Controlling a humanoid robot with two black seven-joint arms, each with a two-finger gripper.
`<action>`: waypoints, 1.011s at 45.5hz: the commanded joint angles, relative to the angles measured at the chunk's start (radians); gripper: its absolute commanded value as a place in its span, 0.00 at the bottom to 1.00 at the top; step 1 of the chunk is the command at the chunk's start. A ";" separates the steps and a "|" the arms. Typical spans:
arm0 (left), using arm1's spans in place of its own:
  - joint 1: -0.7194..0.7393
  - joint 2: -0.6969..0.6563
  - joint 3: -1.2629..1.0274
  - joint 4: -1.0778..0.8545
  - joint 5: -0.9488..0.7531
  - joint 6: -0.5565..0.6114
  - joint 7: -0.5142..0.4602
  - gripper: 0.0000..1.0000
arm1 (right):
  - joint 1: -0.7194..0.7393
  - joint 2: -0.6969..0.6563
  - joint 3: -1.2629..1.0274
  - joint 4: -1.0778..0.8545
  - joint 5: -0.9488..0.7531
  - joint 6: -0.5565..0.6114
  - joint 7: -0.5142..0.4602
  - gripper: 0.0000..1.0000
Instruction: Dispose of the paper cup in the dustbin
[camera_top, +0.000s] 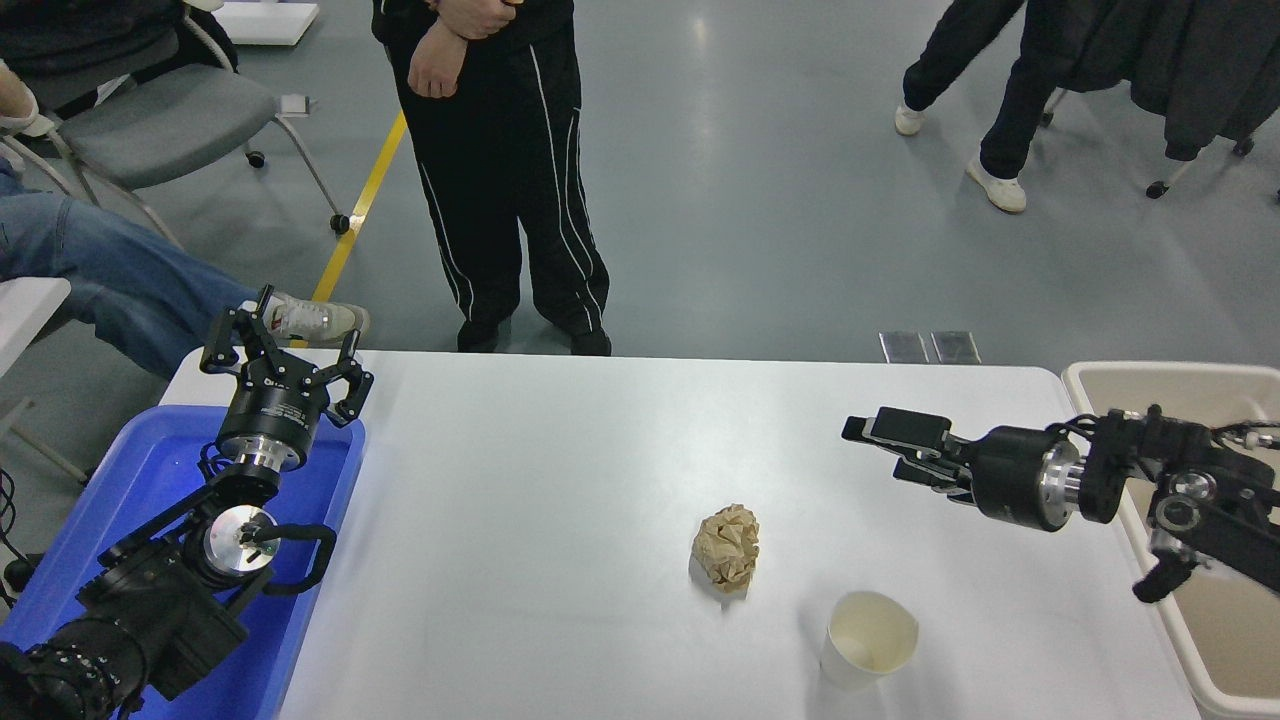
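Observation:
The paper cup (868, 640) stands upright on the white table (560, 470) near its front edge, its cream inside showing. The beige dustbin (1105, 377) stands at the table's right end, partly behind the right arm. My right gripper (876, 447) is open and empty, turned sideways with its fingers pointing left. It hovers over the table above and behind the cup, well apart from it. My left gripper (283, 345) is open and parked over the blue bin at the lower left.
A crumpled brown paper ball (727, 546) lies left of and behind the cup. A blue plastic bin (150, 470) sits at the table's left end. A person (500, 170) stands at the far edge; others and chairs are beyond.

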 joint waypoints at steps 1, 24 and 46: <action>0.000 0.001 0.000 0.000 0.000 0.000 0.000 1.00 | 0.111 -0.046 -0.255 0.046 -0.199 0.020 0.034 1.00; 0.000 0.000 0.000 0.000 0.000 0.000 0.000 1.00 | 0.151 -0.029 -0.370 0.066 -0.346 0.020 0.054 1.00; 0.000 0.000 0.000 0.000 0.000 0.000 -0.001 1.00 | 0.148 0.032 -0.408 0.017 -0.427 0.008 0.064 0.63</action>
